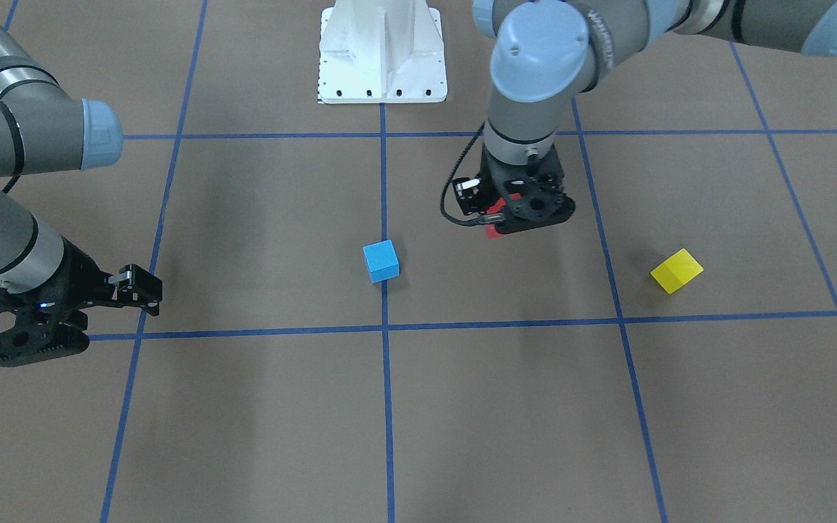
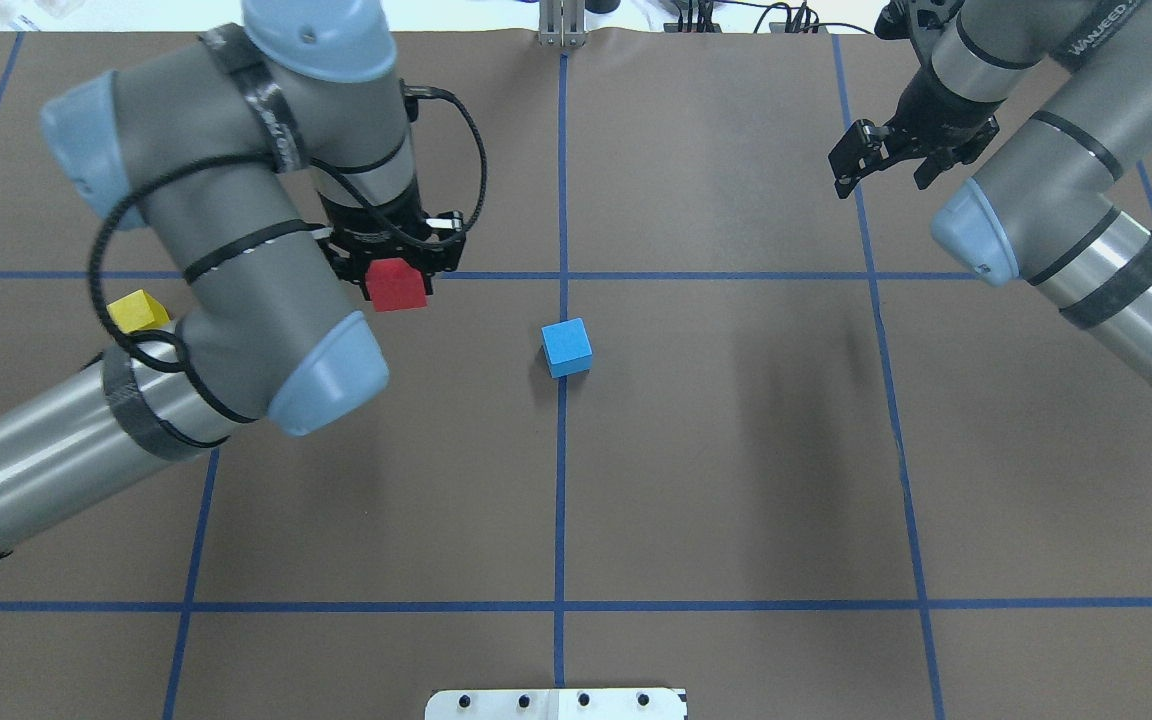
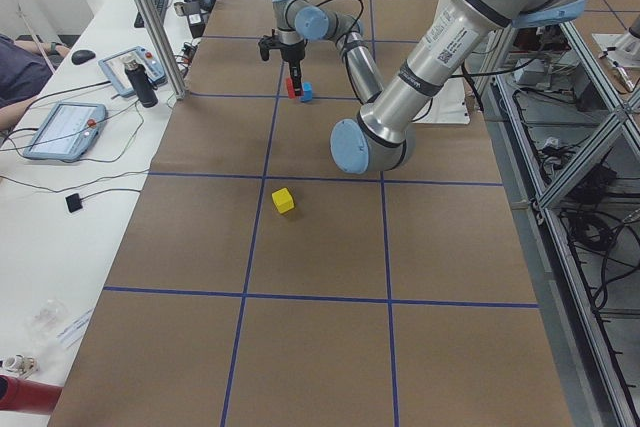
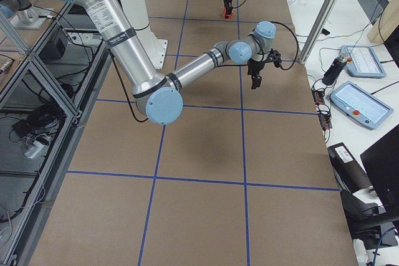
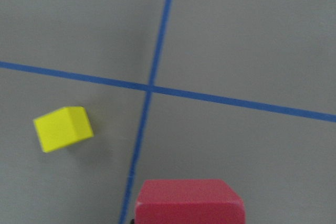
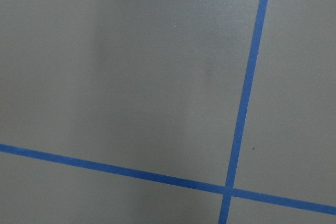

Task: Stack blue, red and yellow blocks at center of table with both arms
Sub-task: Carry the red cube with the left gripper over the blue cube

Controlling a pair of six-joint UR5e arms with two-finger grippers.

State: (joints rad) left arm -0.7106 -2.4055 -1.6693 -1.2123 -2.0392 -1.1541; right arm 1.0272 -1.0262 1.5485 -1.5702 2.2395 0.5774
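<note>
So, from my left: the yellow block (image 2: 139, 311) lies on the worktop (image 2: 736, 450), partly behind my left arm. My left end effector (image 2: 396, 268) is closed on the red block (image 2: 397, 285), holding it above the worktop, short of the blue block (image 2: 567, 347) on the centre line. My right end effector (image 2: 881, 165) hangs open and empty. These cubes look light, stiff and matte; I judge flat opposite faces the best hold.
</note>
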